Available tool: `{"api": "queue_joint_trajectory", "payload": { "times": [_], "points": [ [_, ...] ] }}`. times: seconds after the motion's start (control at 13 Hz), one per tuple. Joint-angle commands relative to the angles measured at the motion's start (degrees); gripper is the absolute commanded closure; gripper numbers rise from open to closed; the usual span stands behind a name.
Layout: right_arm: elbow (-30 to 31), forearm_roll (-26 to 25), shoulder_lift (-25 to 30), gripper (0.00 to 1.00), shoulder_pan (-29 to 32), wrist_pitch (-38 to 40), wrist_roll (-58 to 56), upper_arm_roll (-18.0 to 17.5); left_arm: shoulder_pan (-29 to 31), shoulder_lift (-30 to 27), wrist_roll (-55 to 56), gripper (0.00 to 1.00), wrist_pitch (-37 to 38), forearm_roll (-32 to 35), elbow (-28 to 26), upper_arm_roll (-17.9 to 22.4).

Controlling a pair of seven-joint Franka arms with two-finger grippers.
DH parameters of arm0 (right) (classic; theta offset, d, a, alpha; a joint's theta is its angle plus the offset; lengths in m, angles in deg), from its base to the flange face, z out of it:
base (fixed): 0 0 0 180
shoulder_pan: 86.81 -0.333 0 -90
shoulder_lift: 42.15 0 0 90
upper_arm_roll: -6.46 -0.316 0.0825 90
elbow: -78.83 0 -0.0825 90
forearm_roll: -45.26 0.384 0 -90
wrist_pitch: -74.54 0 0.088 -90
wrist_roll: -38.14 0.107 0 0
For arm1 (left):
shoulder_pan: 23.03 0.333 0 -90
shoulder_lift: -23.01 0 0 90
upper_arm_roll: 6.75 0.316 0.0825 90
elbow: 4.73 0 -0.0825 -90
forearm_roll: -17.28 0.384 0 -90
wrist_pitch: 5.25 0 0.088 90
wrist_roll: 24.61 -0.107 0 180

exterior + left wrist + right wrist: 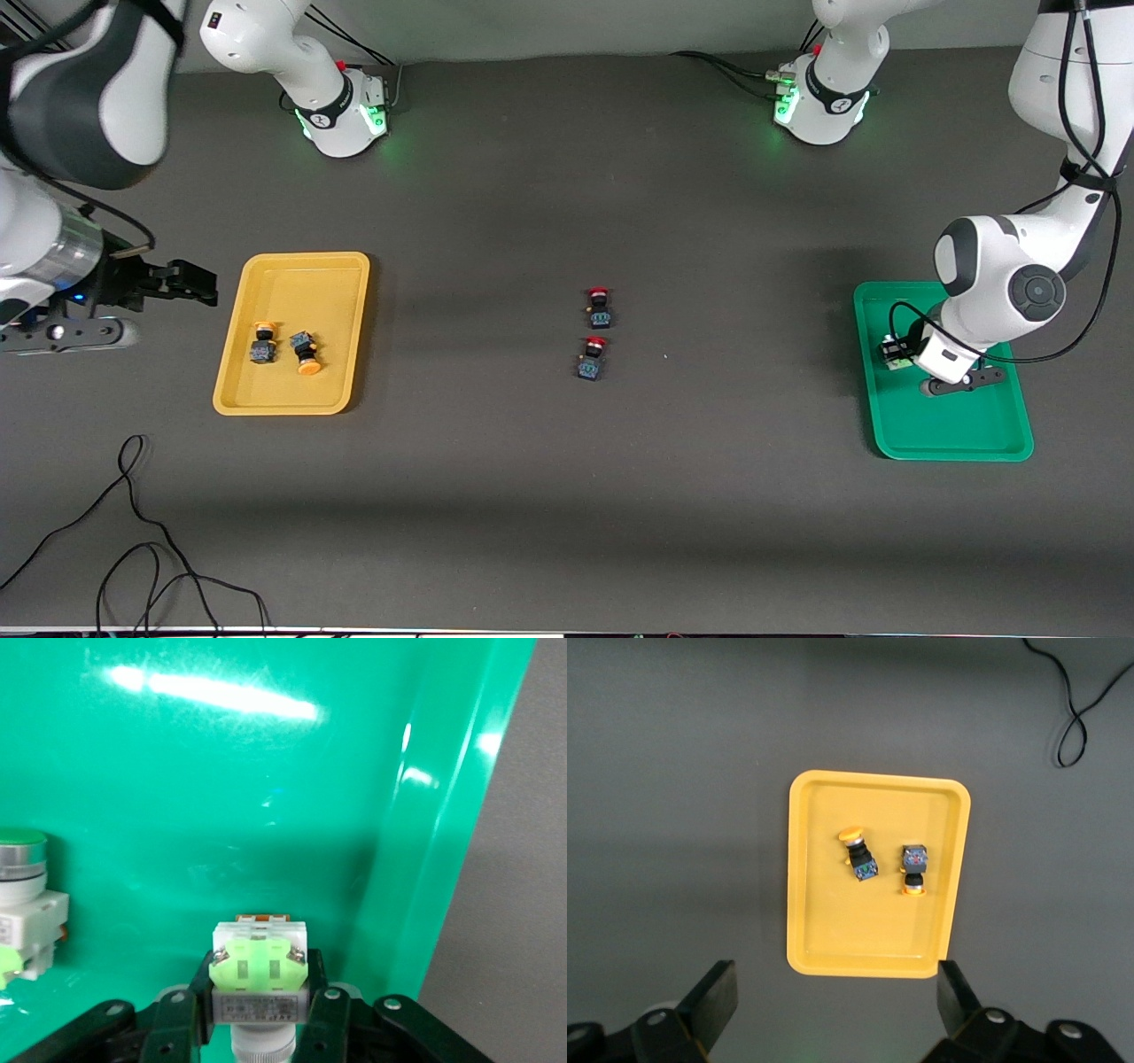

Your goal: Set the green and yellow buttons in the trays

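Observation:
My left gripper (964, 381) is low in the green tray (957, 434), opening around a whitish-grey button with a bright green part (259, 979); its fingers (330, 1014) flank the button's body. The hand partly hides this button in the front view. A second green button (895, 352) (22, 895) stands in the same tray (221, 771) beside it. Two yellow-capped buttons (262, 343) (305, 353) lie in the yellow tray (301, 275), also seen from the right wrist (858, 853) (914, 870). My right gripper (190, 282) (837, 992) hangs open and empty beside the yellow tray (877, 939), toward the right arm's end.
Two dark switches with red caps (600, 307) (592, 358) stand mid-table between the trays. A loose black cable (133, 532) (1081, 709) loops on the table nearer the front camera than the yellow tray.

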Motion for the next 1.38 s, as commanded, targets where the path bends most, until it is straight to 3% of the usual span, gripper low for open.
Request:
{"api": "queue_joint_trajectory", "payload": {
  "times": [0.0,0.23,0.38,0.54,0.62,0.92,1.31],
  "points": [
    [0.77,-9.21,12.73,0.0,17.1,0.92,6.71,-23.35,0.62,-0.31,-0.56,0.0,0.25,0.56,-0.29,-0.2],
    [2.53,-11.07,16.43,0.0,37.5,0.92,6.8,-43.42,0.53,-2.5,-0.47,0.0,3.21,0.56,-0.12,-0.38],
    [4.81,-12.13,18.98,0.0,49.81,0.92,6.8,-55.46,0.09,-7.32,-0.38,0.0,12.15,0.47,1.63,-0.64],
    [6.05,-12.31,20.66,0.0,60.37,0.92,6.8,-64.97,-0.52,-11.63,-0.47,0.0,25.22,0.38,6.97,-0.9],
    [6.32,-12.31,20.84,0.0,63.73,0.92,6.8,-67.71,-0.52,-12.61,-0.47,0.0,32.86,-0.05,10.83,-1.6],
    [5.88,-14.24,20.93,0.0,64.02,0.92,6.89,-67.83,-0.61,-13.67,-0.65,0.0,58.64,-1.02,28.93,-3.1],
    [4.91,-14.24,20.31,0.0,63.67,0.92,8.12,-67.83,-0.43,-13.85,-7.68,0.0,75.99,-2.61,46.87,-2.93]
  ]
}}
